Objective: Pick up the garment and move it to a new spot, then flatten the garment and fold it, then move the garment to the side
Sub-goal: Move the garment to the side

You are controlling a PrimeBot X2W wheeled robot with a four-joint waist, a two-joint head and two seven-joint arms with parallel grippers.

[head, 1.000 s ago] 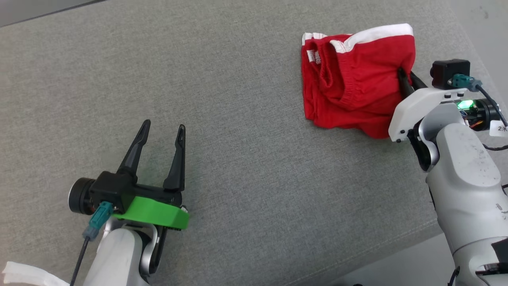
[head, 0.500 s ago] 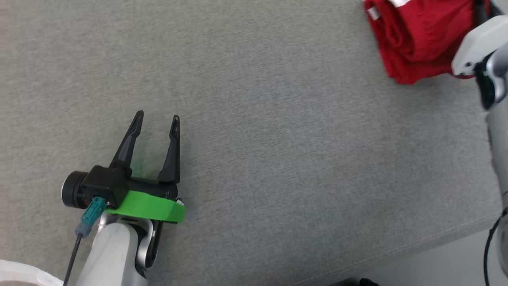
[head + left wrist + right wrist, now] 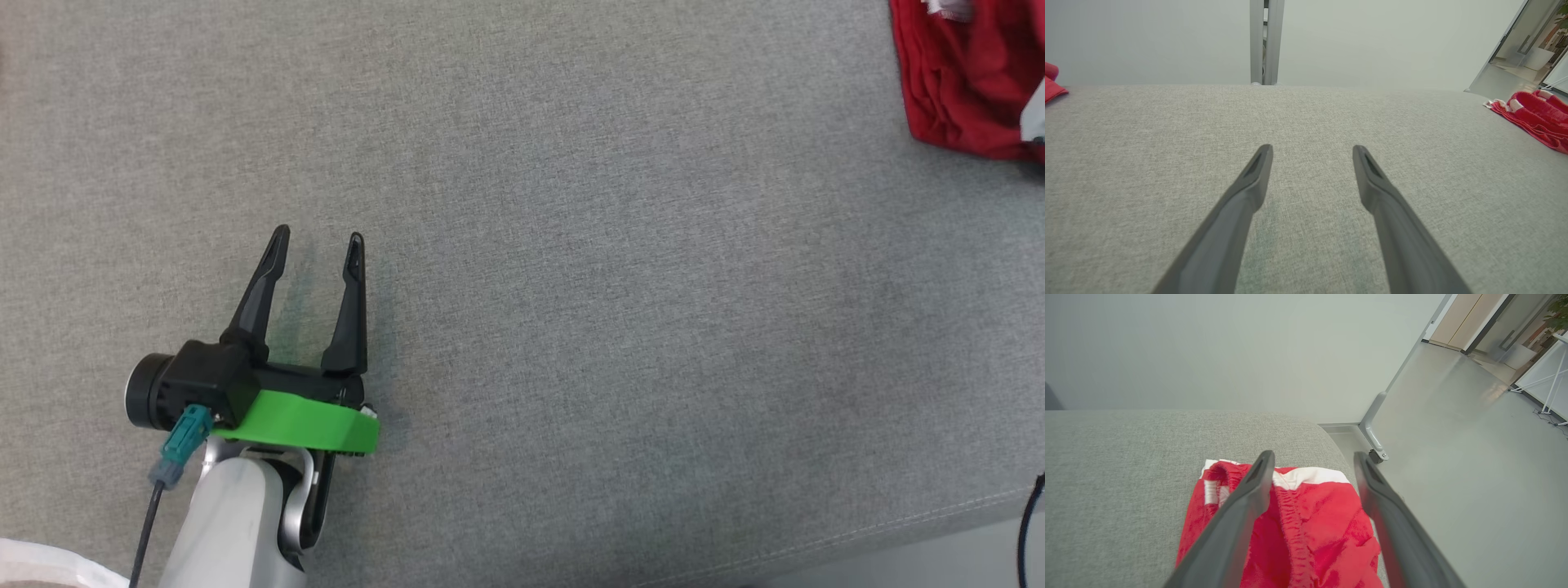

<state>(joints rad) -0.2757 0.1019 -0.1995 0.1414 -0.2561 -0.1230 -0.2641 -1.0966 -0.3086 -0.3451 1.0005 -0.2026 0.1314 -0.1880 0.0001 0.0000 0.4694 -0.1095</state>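
Garment (image 3: 963, 82), red with white trim, lies folded at the far right edge of a grey cushion (image 3: 571, 245). The right gripper (image 3: 1313, 455) hangs over it with fingers spread. The left gripper (image 3: 318, 237), fingers also spread, is over bare cushion at the near left.

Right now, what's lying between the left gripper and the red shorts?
Nothing: only bare grey upholstery runs from the left gripper to the red shorts, seen in the head view and left wrist view.
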